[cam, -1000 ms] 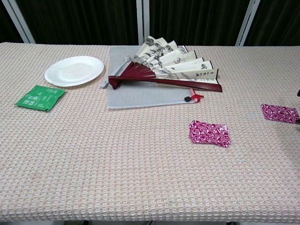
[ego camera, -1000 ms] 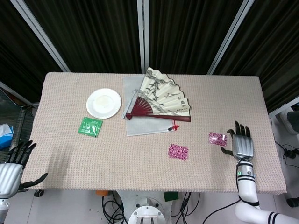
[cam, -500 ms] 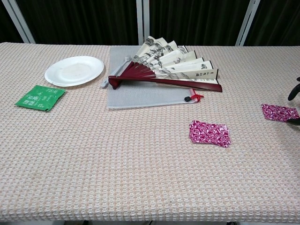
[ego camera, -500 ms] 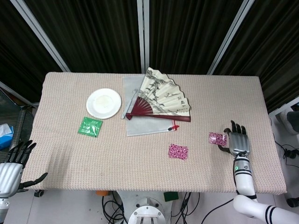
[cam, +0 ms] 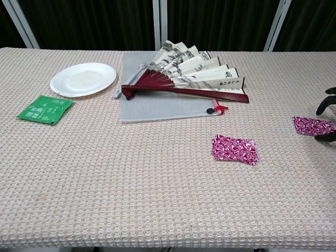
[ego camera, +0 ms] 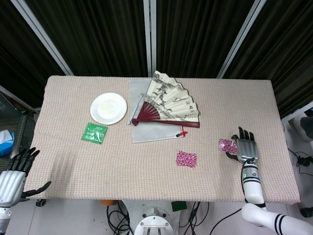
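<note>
My right hand (ego camera: pixel 246 146) hovers open over the table's right side, fingers spread, just right of a small magenta patterned packet (ego camera: pixel 227 145) (cam: pixel 312 126). Only its dark fingertips (cam: pixel 326 105) show at the chest view's right edge, beside that packet. A second magenta packet (ego camera: pixel 186 159) (cam: pixel 234 149) lies nearer the middle. My left hand (ego camera: pixel 14 177) hangs open off the table's front-left corner, holding nothing and far from everything.
An open paper fan (ego camera: pixel 168 104) (cam: pixel 189 79) with dark red ribs lies on a grey cloth (ego camera: pixel 146 128) (cam: pixel 157 105) at the back centre. A white plate (ego camera: pixel 108 108) (cam: pixel 83 79) and a green sachet (ego camera: pixel 94 132) (cam: pixel 44 109) sit on the left.
My right hand has slid left and slightly down toward the right magenta packet, its fingertips now entering the chest view. The left hand has barely moved.
</note>
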Robot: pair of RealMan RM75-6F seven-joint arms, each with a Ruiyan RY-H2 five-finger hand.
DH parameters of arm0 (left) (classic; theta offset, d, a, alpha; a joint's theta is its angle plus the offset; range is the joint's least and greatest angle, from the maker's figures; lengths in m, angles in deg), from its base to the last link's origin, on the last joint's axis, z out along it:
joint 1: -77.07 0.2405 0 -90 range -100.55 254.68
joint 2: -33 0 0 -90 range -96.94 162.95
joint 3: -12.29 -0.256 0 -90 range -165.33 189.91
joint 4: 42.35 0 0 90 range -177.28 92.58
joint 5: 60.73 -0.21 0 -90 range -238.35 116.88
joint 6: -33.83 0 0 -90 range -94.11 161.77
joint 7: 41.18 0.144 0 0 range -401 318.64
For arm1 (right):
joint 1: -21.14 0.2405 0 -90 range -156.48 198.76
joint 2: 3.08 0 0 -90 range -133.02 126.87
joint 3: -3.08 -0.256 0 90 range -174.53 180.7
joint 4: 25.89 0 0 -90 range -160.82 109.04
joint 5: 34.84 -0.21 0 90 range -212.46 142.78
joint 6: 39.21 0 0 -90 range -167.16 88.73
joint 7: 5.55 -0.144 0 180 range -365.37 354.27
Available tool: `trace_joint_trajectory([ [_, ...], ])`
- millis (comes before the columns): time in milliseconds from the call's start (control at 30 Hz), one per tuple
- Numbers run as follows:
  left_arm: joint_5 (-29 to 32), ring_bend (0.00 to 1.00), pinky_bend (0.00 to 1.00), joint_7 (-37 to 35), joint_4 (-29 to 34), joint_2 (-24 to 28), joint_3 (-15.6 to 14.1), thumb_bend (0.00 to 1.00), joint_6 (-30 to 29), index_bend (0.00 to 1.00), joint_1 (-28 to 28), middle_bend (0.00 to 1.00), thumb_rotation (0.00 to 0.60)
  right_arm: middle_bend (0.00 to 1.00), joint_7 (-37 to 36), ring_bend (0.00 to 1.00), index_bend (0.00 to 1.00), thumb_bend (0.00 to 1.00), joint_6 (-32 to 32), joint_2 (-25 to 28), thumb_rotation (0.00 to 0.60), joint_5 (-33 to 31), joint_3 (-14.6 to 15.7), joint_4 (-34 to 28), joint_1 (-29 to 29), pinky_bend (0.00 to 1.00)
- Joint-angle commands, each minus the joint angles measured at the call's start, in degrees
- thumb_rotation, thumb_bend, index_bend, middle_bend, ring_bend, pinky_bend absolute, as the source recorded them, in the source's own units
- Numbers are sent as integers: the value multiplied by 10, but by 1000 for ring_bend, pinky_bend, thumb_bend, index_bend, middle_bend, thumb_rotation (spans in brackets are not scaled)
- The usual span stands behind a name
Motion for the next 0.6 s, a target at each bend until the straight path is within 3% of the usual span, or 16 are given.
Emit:
trace_joint_trajectory([
  [33,1,0,122,-1,-1,0,0,122,-1,73,1,37,362,0,1,0,329,476,-1,-3,512,-2,0,3,1,0],
  [400,2,0,122,-3,-2,0,0,122,0,73,1,37,360,0,6,0,342,477,-13,0,512,-15,-2,2,9,0],
  [600,3,0,122,-4,-4,-1,0,122,1,73,1,37,363,0,2,0,397,477,-16,0,512,-19,-1,2,10,0],
])
